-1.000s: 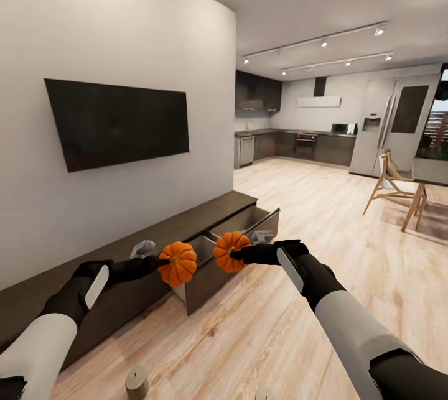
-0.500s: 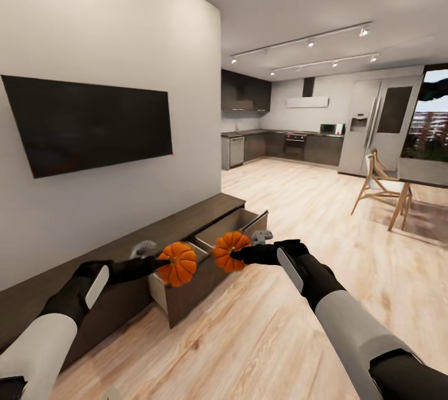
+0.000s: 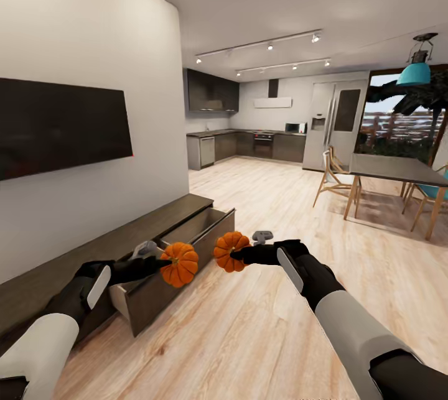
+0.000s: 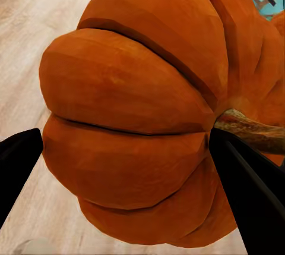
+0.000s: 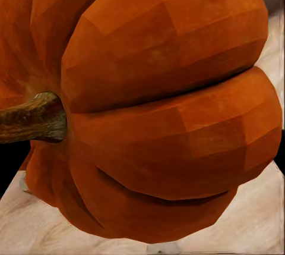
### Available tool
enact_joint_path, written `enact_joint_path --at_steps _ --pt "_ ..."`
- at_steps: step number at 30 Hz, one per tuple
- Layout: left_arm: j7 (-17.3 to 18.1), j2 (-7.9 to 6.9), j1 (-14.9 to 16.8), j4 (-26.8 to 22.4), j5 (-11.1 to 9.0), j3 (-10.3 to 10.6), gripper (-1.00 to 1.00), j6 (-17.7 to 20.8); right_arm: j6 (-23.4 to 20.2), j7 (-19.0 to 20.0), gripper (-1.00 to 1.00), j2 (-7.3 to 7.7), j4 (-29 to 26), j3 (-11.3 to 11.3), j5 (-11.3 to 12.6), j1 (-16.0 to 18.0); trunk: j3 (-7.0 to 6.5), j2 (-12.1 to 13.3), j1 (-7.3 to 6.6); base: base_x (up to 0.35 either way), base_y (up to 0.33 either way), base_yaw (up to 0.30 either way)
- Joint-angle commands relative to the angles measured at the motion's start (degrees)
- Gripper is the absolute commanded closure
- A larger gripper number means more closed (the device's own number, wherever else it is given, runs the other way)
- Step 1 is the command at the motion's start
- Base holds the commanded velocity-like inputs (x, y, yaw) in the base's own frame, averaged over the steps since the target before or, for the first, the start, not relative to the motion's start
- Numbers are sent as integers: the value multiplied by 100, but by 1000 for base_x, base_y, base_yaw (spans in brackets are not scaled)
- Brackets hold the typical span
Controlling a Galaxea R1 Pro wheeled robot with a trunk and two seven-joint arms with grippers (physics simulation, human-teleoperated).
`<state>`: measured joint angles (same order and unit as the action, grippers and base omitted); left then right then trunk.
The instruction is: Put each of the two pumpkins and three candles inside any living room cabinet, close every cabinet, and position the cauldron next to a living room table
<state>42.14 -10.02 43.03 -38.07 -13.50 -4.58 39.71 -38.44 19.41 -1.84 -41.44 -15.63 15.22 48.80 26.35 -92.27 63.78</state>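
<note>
A long white wall (image 3: pixel 81 33) runs down the left side of the room, carrying a dark flat television (image 3: pixel 59 126), and the pale wood floor (image 3: pixel 267 325) stretches from the near foreground to the kitchen (image 3: pixel 242 139) at the far end, where dark cupboards and a tall pale fridge (image 3: pixel 333 123) stand. Along the foot of the wall lies the cabinet (image 3: pixel 74 266), long, low and dark brown, with a drawer (image 3: pixel 177 263) at its far right end pulled out over the floor and open at the top. To the far right a tall dining table (image 3: pixel 395 170) stands with wooden chairs (image 3: pixel 333 176) beside it, under a teal hanging lamp (image 3: pixel 415 70). Both arms reach forward at the near middle of the scene. The left gripper (image 3: pixel 163 260) is clamped on the left pumpkin (image 3: pixel 180 263), which hangs in front of the middle of the open drawer's front panel; the left wrist view shows its dark fingers (image 4: pixel 246 189) pressed against either side of the orange ribbed body (image 4: pixel 133 112), its brown stem lying sideways. The right gripper (image 3: pixel 236 255) grips the right pumpkin (image 3: pixel 230 251), held over bare floor just right of the drawer and near the other pumpkin without touching it; in the right wrist view its orange ribs (image 5: pixel 166 100) sit close to the lens with the stem pointing sideways.
</note>
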Motion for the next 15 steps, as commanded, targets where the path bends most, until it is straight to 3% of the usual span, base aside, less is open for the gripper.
enact_joint_path --at_steps 1,8,15 --pt "5 0 3 -8 -56 -16 100 46 -23 2 100 -1 -4 -1 33 6 6 -4 0 92 -184 -296" --pt "5 0 3 -8 -56 -16 100 46 -23 4 100 -1 -4 -1 33 8 22 -4 0 167 -197 -269" --pt "4 0 3 -8 -56 -16 100 46 -23 2 100 -1 -4 -1 32 6 27 -4 0 233 -222 -52"
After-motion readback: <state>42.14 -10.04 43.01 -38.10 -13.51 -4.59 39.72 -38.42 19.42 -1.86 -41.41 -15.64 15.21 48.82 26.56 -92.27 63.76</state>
